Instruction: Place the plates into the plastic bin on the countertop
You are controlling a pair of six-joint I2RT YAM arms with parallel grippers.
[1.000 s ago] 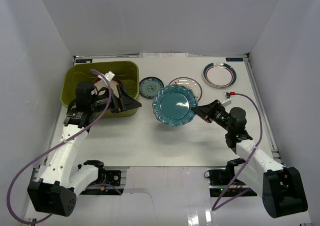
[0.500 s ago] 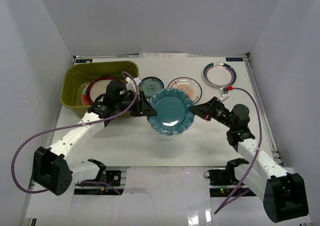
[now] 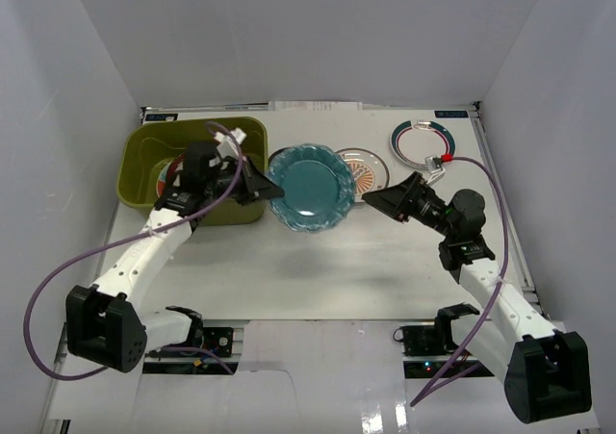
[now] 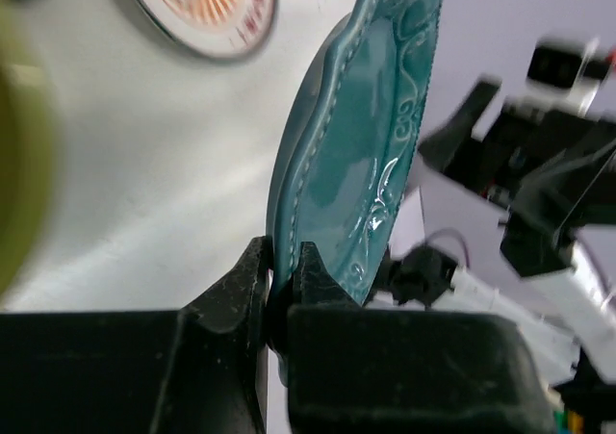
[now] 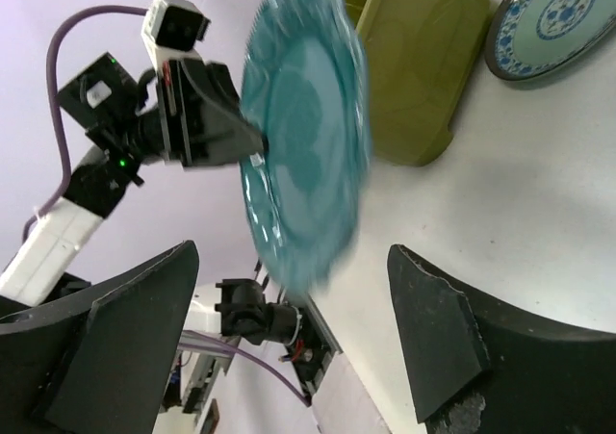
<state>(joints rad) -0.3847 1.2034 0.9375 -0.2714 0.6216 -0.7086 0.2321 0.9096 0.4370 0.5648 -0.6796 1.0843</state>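
white countertop [image 3: 318, 261], olive-green bin [image 3: 137, 169] far left, small teal plate [image 5: 553, 15], orange sunburst plate [image 3: 368, 172], white teal-red-rimmed plate [image 3: 422, 143]

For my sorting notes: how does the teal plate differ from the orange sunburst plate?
The teal plate is gripped at its rim by the left gripper, lifted; the orange sunburst plate lies flat on the countertop, untouched. The teal plate is plain with a scalloped rim; the orange one is patterned, smooth-rimmed. Both are round and outside the bin.

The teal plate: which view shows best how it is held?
Left wrist view: the left gripper pinches the teal plate by its rim, seen close. The top view shows its whole face, the grip small. The right wrist view shows it blurred, beyond the open right gripper.
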